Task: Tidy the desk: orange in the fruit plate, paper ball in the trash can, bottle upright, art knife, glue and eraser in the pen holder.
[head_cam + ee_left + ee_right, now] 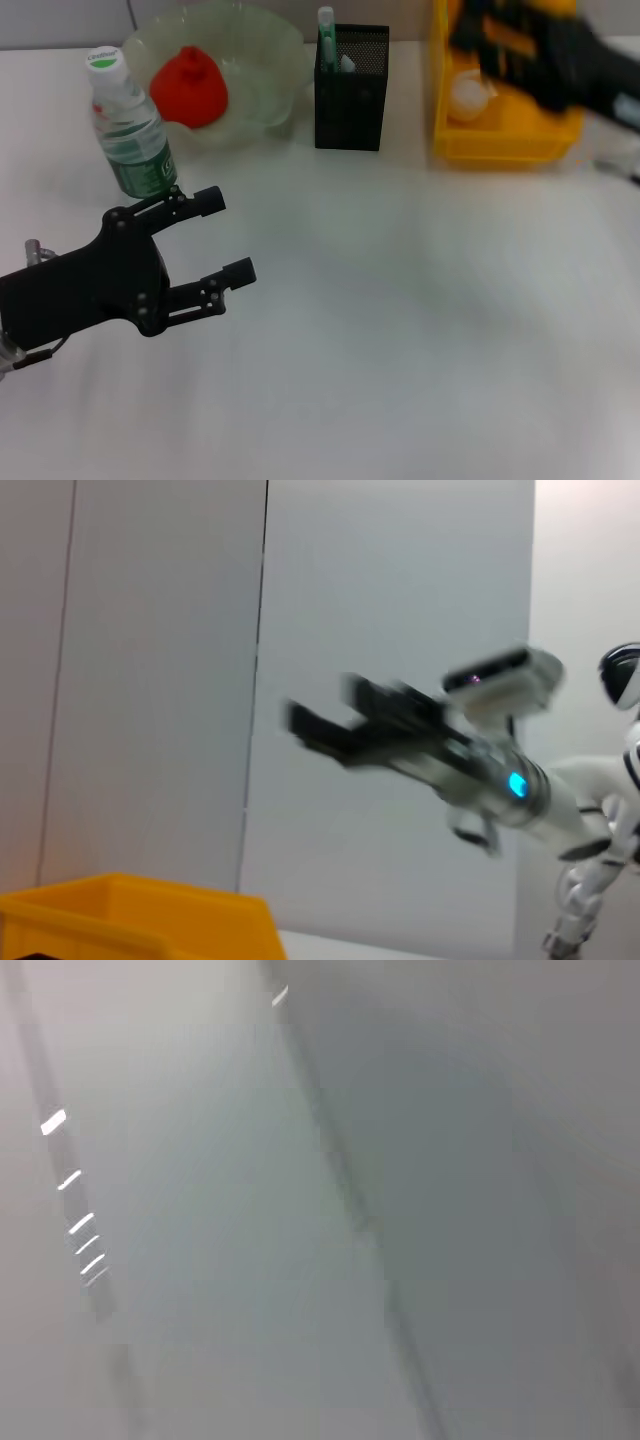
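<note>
White desk [400, 330] largely tidied. Bright yellow rectangular plastic trash can [500, 145] holding the crumpled white paper ball [468, 95]; blurred right gripper [490, 45] above it, jaws part open. Wavy pale-green glass fruit plate [265, 45] cradling the red-orange orange [188, 88]. Black mesh pen holder [352, 90] with items inside. Clear green-labelled bottle [130, 125] upright. Left gripper [220, 240] wide open, empty, near the bottle. Little apparently left.

bright even light; right gripper [490, 40] motion-blurred, right wrist view smeared.
</note>
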### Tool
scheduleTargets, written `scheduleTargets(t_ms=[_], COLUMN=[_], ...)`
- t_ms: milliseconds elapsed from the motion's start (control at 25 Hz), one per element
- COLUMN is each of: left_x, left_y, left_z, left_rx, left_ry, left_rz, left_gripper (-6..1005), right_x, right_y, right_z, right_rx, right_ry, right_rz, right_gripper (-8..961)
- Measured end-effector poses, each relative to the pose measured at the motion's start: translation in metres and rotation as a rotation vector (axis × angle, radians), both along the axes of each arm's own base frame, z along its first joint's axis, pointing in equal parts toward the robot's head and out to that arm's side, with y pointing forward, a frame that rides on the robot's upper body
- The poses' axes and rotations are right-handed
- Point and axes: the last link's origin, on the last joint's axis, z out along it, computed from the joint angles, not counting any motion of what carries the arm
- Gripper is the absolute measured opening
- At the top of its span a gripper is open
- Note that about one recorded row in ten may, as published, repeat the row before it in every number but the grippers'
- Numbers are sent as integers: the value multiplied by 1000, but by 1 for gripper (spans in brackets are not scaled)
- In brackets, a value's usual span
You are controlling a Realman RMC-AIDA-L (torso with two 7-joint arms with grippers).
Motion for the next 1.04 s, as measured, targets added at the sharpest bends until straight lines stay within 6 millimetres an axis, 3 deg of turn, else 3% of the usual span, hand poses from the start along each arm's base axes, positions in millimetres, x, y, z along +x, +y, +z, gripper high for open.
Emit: scheduleTargets(t_ms=[120,440,520,1040], left_x=[4,5,7,11], left_y=[1,13,19,25], left_z=[-2,-5,-7,-13], left_rx=[-55,-166,-183,-208], left_ry=[23,115,150,165], left_rz=[-23,-19,-31,-21], left_gripper=[813,813,813,813], right_x=[19,38,44,44], right_y=[-30,-55,-59,-56], right_z=[-10,-42,-50,-53], right_rx=[-90,-183,-155,-127], right_ry=[-107,-309,-353,-361], right_rz=[74,177,189,178], right_gripper=[649,648,648,649])
